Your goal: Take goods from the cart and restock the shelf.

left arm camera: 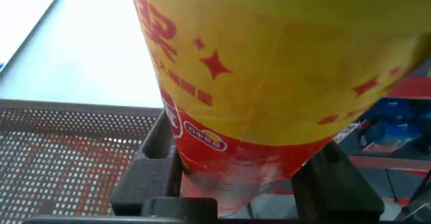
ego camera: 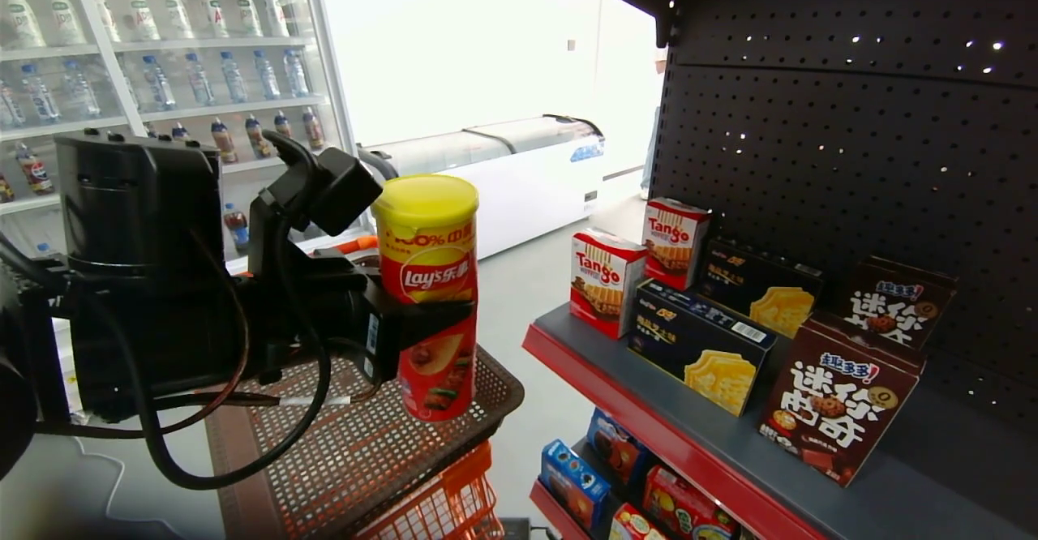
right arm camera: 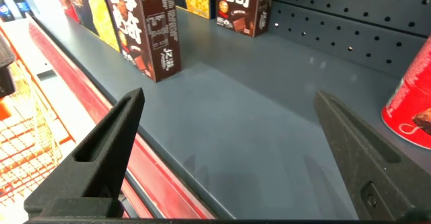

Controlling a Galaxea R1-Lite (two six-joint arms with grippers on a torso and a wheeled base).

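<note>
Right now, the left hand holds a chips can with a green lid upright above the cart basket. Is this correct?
Not quite. The lid is yellow, not green, as the head view shows. The rest is right: the left hand holds the chips can upright above the brown cart basket.

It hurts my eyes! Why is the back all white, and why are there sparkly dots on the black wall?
Head view: strong light behind the chips can washes the background white; light shines through some holes in the pegboard. Right wrist view: faint shadows lie on the grey shelf.
</note>
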